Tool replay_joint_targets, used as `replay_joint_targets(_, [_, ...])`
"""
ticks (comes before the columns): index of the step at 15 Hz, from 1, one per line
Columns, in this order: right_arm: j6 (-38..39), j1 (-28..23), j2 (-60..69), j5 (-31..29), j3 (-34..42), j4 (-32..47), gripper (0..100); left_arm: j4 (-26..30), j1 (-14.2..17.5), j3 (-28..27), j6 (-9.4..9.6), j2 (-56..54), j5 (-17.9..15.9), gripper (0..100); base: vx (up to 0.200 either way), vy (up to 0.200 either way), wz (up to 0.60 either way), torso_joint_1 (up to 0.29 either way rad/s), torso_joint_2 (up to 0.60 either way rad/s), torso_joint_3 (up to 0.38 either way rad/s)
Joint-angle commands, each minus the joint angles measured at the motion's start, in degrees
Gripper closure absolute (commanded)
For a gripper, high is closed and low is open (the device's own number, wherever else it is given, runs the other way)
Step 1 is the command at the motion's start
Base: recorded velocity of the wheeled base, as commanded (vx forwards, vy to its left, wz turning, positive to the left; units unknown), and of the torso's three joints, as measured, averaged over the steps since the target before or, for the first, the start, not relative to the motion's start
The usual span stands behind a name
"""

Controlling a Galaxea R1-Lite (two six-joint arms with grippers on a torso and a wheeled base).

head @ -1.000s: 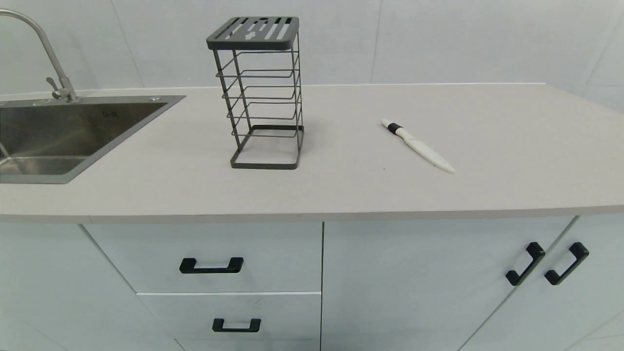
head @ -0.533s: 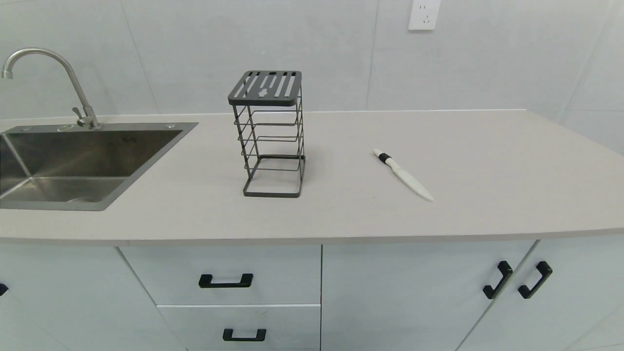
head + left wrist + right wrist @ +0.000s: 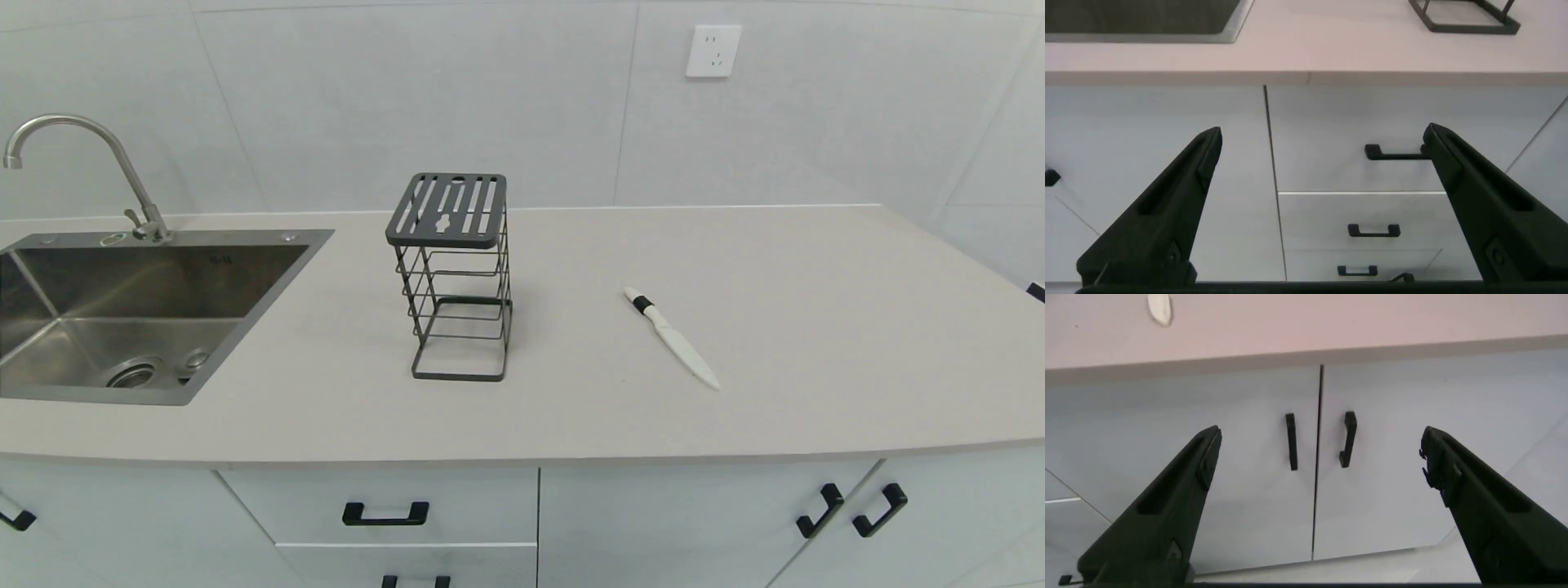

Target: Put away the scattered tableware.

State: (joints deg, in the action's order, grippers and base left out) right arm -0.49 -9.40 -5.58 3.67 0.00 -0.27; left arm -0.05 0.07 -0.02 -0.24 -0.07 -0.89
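White knife (image 3: 671, 336) lies flat on desk (image 3: 816, 327), well right of wire rack (image 3: 454, 278). Left end effector (image 3: 1323, 133) gapes apart before drawers (image 3: 1372, 216). The right end effector (image 3: 1321, 434), also apart, faces 2 cabinet doors (image 3: 1249, 457).

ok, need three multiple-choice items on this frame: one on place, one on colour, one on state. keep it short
1. Where does the knife lie?
A) flat on the counter, to the right of the rack
B) upright in the rack's slots
C) underneath the rack

2. What colour is the rack?
A) white
B) red
C) dark grey

3. How is the left claw?
A) shut on the knife
B) open and empty
C) shut and empty

Answers:
1 A: the head view shows the knife flat on the bare counter, apart from the rack.
2 C: its wire frame and slotted top are dark grey against the pale counter.
3 B: the left wrist view shows the claw spread wide with nothing in it.
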Motion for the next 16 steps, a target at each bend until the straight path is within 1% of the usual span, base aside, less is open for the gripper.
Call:
replay_joint_targets(1, [-0.04,-0.01,-0.04,0.02,0.00,-0.08,0,-0.04,0.01,0.02,-0.02,0.07,0.01,0,0.000,0.000,0.00,0.281,-0.52,-0.251])
replay_joint_targets(11, [-0.04,-0.01,-0.04,0.02,0.00,-0.08,0,-0.04,0.01,0.02,-0.02,0.07,0.01,0,0.000,0.000,0.00,0.292,-0.56,-0.271])
replay_joint_targets(16, [-0.04,-0.01,-0.04,0.02,0.00,-0.08,0,-0.04,0.01,0.02,-0.02,0.07,0.10,0,0.000,0.000,0.00,0.023,-0.04,-0.022])
